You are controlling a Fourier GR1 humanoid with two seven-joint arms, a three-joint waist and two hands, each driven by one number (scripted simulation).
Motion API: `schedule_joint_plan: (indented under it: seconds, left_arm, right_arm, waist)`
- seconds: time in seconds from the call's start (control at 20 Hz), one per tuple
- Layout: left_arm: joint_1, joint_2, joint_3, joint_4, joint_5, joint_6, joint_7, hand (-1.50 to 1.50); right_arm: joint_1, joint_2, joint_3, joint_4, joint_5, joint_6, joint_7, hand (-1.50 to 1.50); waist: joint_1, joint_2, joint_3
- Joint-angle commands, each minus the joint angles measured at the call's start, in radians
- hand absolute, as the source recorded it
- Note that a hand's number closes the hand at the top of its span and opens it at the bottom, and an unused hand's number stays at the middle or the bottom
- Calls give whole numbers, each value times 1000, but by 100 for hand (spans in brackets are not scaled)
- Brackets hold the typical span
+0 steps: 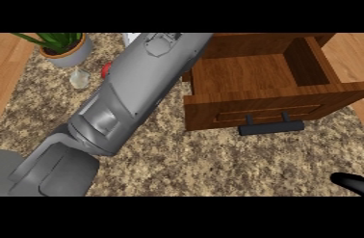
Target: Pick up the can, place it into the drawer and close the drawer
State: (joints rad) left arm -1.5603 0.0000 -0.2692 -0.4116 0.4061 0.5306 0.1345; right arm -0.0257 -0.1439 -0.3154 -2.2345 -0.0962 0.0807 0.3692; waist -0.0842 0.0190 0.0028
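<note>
The wooden drawer (270,95) stands pulled open at the right, its inside bare and its dark handle (271,127) facing me. My left forearm (135,87) crosses the view from the lower left to the top edge; its hand lies beyond that edge. A small red object (106,70), possibly the can, peeks out from behind the forearm's left side, mostly hidden. Only a black tip of my right hand (348,181) shows at the lower right corner.
A potted green plant (65,49) stands at the back left, with a small clear glass object (80,78) just in front of it. A white object (131,38) shows at the top edge. The counter top (213,160) is speckled brown.
</note>
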Motion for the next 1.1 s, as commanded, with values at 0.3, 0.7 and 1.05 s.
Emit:
schedule_joint_plan:
  seconds: [0.3,0.7,1.05]
  left_arm:
    - [-59,0,-57,80,73,113,-34,-150]
    - [-85,0,-37,102,132,119,-65,-150]
    - [-79,0,-4,82,201,126,-108,-150]
  right_arm:
    - [-33,1,64,1,81,-7,-17,-150]
    - [-94,-107,82,62,177,65,-122,-150]
    - [-147,-158,205,177,451,48,-204,-150]
  waist:
    - [-25,8,1]
    - [-18,14,1]
    - [17,11,0]
